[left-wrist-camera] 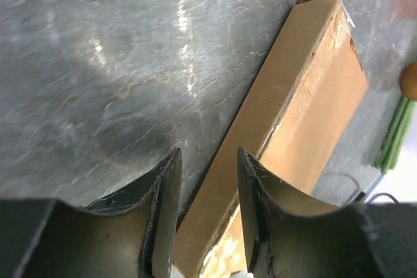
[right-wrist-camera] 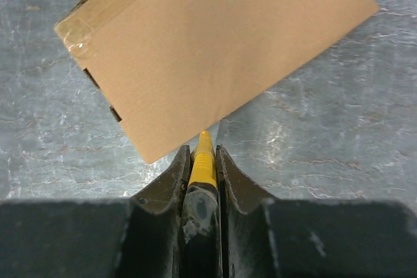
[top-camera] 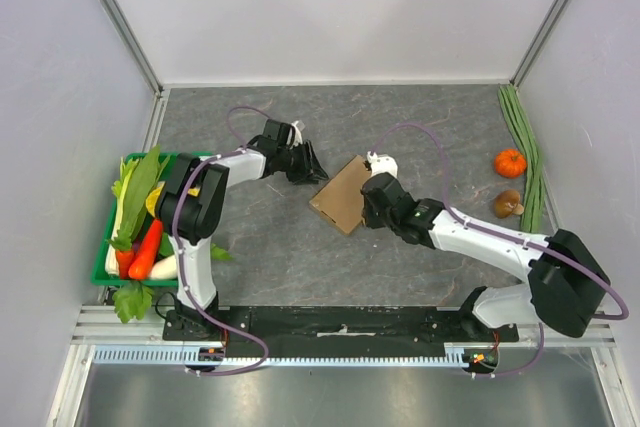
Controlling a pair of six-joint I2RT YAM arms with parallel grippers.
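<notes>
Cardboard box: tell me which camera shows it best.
Right wrist. The cardboard box shows most of its broad face and taped edge, ahead of the right gripper, shut on a yellow tool. Top external shows it small, between both grippers. Left wrist shows it obliquely, partly hidden by the left gripper.

The box [top-camera: 340, 194] lies mid-way across the table [top-camera: 270, 257], a tool [right-wrist-camera: 203, 161] in the right jaws at its edge. Tray [top-camera: 99, 272] of vegetables [top-camera: 140, 197] far left; beans [top-camera: 522, 142], pumpkin [top-camera: 510, 162], mushroom [top-camera: 507, 204] far right.
</notes>
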